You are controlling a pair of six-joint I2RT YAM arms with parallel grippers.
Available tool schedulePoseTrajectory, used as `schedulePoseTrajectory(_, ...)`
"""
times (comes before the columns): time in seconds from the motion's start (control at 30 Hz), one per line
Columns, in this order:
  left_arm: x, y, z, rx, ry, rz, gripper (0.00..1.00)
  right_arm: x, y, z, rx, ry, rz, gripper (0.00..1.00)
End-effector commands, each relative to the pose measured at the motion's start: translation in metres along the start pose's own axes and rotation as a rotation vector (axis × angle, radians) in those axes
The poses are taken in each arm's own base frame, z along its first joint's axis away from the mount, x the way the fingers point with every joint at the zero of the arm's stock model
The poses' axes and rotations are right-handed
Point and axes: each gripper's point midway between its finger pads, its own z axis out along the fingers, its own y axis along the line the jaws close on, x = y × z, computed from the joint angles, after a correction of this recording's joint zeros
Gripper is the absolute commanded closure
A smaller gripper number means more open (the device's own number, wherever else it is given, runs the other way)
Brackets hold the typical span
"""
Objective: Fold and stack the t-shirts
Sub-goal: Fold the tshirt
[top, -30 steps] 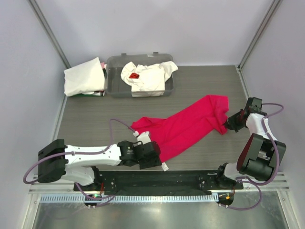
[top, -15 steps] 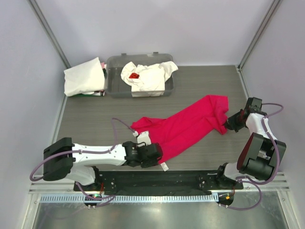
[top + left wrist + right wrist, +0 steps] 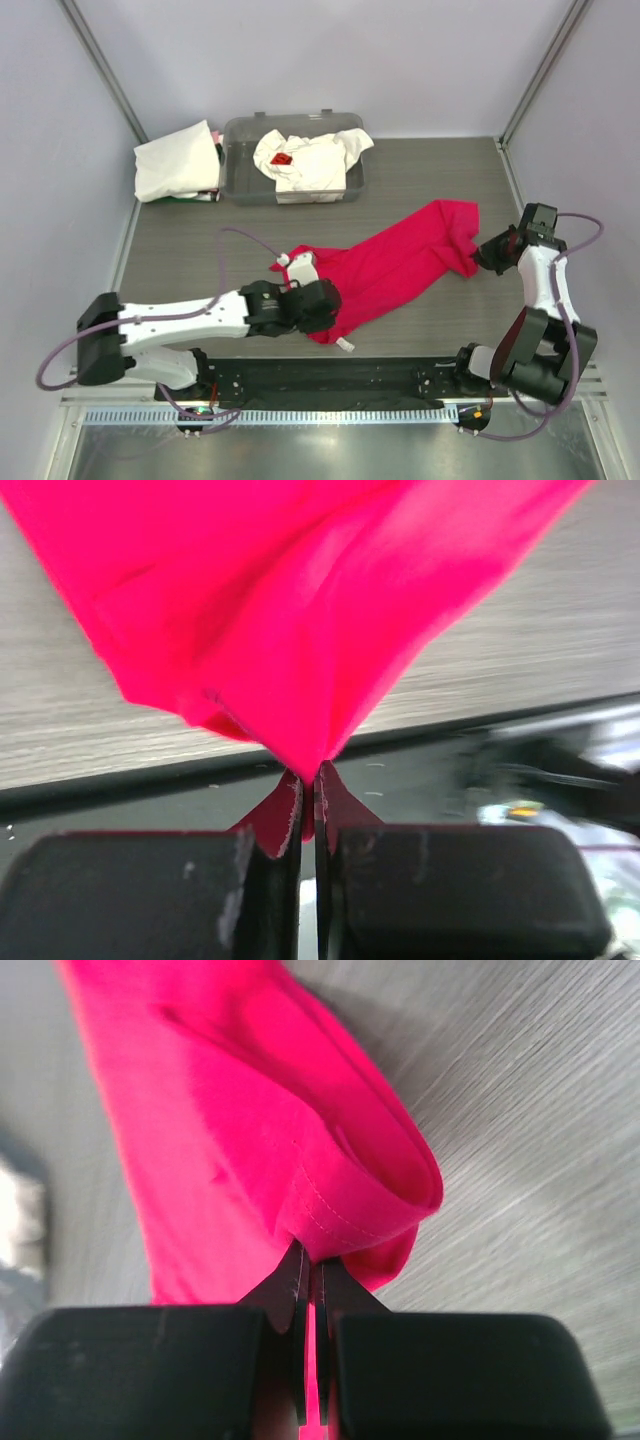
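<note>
A crimson red t-shirt (image 3: 390, 265) lies stretched slantwise across the grey table, from front centre to the right. My left gripper (image 3: 322, 305) is shut on its near-left edge, and the cloth (image 3: 290, 630) fans out from between the pinched jaws (image 3: 308, 780). My right gripper (image 3: 487, 253) is shut on the shirt's hem (image 3: 350, 1210) at its far right end (image 3: 312, 1265). A crumpled white t-shirt (image 3: 305, 160) with a small red mark lies in the tub. Another white t-shirt (image 3: 175, 165), folded, rests at the back left.
The clear grey plastic tub (image 3: 240, 180) stands at the back centre, next to the folded white pile. A black rail (image 3: 330, 375) runs along the near table edge between the arm bases. Metal frame posts rise at both back corners.
My left gripper has closed onto the red t-shirt's near edge and shifted slightly back with it. My right gripper stays clamped on the far end, barely moved.
</note>
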Motion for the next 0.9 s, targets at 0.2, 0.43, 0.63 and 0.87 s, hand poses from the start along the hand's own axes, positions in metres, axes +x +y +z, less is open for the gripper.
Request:
schedulePoseTrajectory(0.2,-0.163,0.003,-0.184,0.132,-0.404,-0.061,1.0,-0.033,0.061,-0.131,-0.168,-0.226,-0.043,0.99)
schedulePoseTrajectory(0.43,-0.215,0.021,-0.281,0.131,-0.587,-0.047,1.0,-0.046,0.091,-0.204,-0.255,-0.349,-0.061,0.99)
schedulePoseTrajectory(0.63,-0.224,0.052,-0.317,0.139,-0.671,-0.085,1.0,-0.053,0.102,-0.243,-0.272,-0.424,-0.084,0.99)
schedulePoseTrajectory(0.87,-0.22,0.056,-0.29,0.095,-0.684,-0.046,1.0,-0.046,0.12,-0.205,-0.327,-0.287,-0.129,0.99)
